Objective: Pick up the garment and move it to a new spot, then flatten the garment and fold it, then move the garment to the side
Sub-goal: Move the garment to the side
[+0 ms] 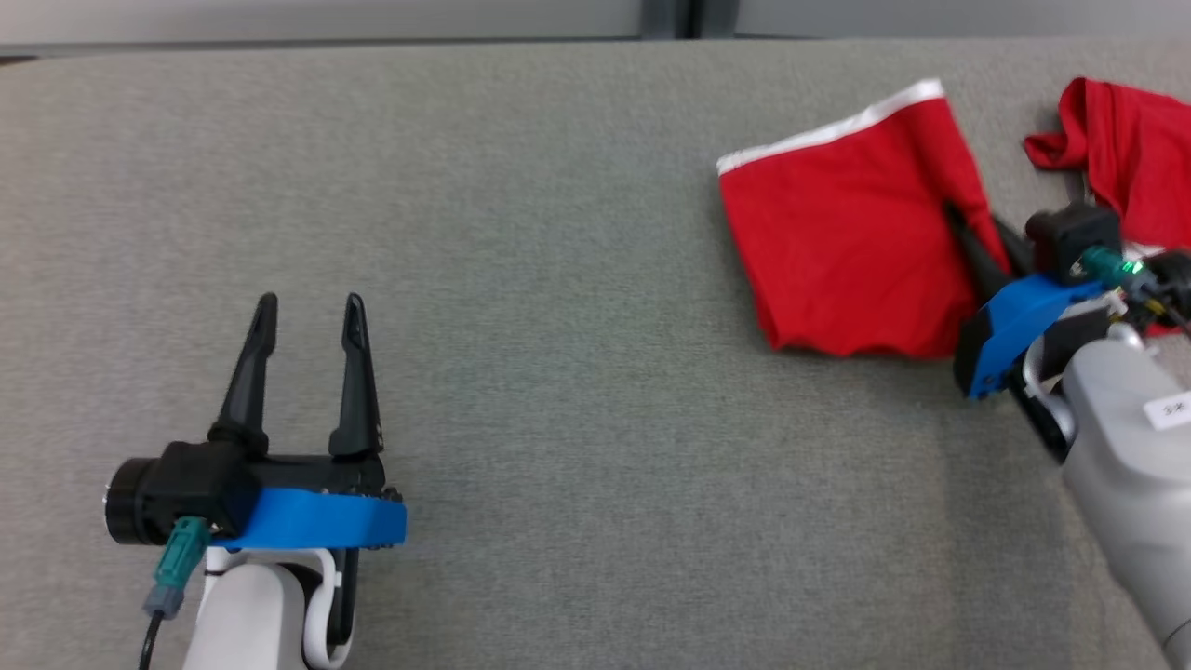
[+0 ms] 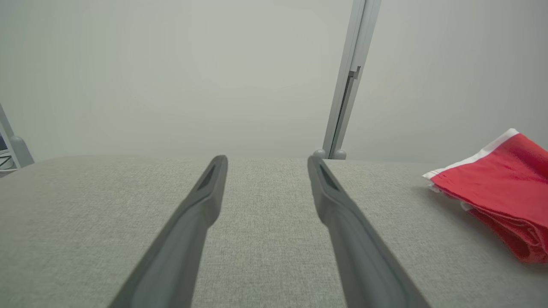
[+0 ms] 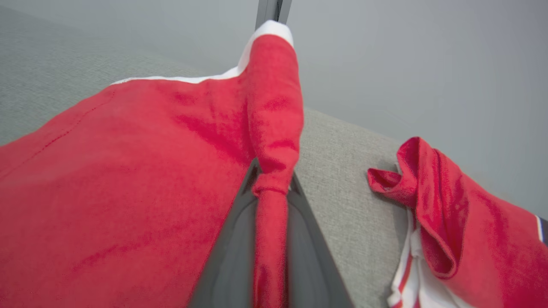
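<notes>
two dark fingers of the right gripper [image 3: 274,184] are pressed together on a bunched roll of the garment [image 1: 837,251], as is shown in the right wrist view, where the red cloth is squeezed into a narrow strip between them. the garment is laid on the grey fabric surface [image 1: 558,279], toward the robot's right and near the far edge. it is folded and mostly flat, and a white band [image 1: 828,130] is seen along its far side. the pinched roll is formed from its right-hand edge. a second red garment [image 1: 1130,167], with white trim, is seen crumpled just beyond the right arm, near the first, with bare surface between them. the left gripper [image 1: 310,302] is held over bare surface at the lower left of the head view, well apart from the garment. its fingers are spread wide and nothing is held between them. a pale upright post [image 2: 351,77] is seen behind the far edge of the surface.
</notes>
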Robot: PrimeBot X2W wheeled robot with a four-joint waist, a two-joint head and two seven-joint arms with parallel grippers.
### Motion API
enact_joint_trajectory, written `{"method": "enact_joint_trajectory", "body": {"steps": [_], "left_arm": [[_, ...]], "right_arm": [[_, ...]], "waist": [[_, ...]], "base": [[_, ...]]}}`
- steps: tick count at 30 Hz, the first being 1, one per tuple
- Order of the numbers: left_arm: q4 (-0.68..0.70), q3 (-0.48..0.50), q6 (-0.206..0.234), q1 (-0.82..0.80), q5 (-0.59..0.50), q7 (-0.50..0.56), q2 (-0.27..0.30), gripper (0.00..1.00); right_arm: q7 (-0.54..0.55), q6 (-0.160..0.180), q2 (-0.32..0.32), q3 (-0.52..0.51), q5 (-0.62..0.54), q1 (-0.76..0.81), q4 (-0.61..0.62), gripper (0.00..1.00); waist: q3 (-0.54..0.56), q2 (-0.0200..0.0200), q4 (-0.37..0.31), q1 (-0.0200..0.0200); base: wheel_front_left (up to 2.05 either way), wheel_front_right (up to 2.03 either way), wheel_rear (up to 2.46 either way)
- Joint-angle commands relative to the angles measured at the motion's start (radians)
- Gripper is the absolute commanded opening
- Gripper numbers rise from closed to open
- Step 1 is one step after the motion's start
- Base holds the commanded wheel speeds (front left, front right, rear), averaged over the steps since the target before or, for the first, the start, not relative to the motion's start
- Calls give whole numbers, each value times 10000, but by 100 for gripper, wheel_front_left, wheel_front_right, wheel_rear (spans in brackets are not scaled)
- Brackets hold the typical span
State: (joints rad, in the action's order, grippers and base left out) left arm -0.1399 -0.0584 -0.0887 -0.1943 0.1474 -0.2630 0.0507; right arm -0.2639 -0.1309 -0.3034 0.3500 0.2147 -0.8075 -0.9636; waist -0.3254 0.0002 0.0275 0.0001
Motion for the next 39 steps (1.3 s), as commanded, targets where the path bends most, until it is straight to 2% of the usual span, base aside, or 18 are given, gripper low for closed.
{"method": "enact_joint_trajectory", "body": {"steps": [1, 2, 5, 14, 25, 34, 35, 36, 37, 39], "left_arm": [[152, 83, -41, -275, -138, -21, -2, 100], [313, 222, -70, -353, -219, -20, 25, 100], [635, 340, -90, -464, -357, -23, 116, 100], [1476, 437, -220, -660, -766, -21, 681, 100], [2423, 252, -275, -875, -1034, 177, 1257, 100], [2967, 137, -197, -1018, -1025, 463, 1390, 100], [3006, 135, -177, -1003, -1008, 451, 1384, 100], [3039, 127, -165, -983, -996, 444, 1383, 100], [3058, 134, -150, -960, -986, 429, 1383, 100], [3067, 141, -101, -912, -967, 396, 1378, 100]], "right_arm": [[1, 2, -403, 264, 5, -468, 91, 0], [1, 2, -760, 523, 85, -814, 181, 0], [2, 2, -1309, 721, 295, -1309, 347, 0], [0, 2, -2509, 1024, 1027, -2114, 780, 0], [0, 2, -3136, 1102, 1378, -3281, 435, 0], [59, 2, -2835, 1453, 1221, -4420, -1224, 0], [46, 2, -2822, 1401, 1124, -4559, -1479, 22], [60, 2, -2767, 1329, 1067, -4662, -1769, 85], [47, 2, -2714, 1292, 967, -4760, -1955, 100], [20, 2, -2657, 1193, 826, -4943, -2249, 100]], "waist": [[-286, -2, -175, -1], [-591, -2, -475, -1], [-1040, -2, -988, -1], [-2024, -2, -2510, -1], [-3049, -2, -3369, -1], [-3423, -2, -3197, -1], [-3442, -2, -3149, -1], [-3453, -2, -3108, -1], [-3459, -2, -3065, -1], [-3460, -2, -2992, -1]], "base": [[0, 0, 0], [0, 0, 0], [0, 0, 0], [0, 0, 0], [0, 0, 0], [0, 0, 0], [0, 0, 0], [0, 0, 0], [0, 0, 0], [0, 0, 0]]}}
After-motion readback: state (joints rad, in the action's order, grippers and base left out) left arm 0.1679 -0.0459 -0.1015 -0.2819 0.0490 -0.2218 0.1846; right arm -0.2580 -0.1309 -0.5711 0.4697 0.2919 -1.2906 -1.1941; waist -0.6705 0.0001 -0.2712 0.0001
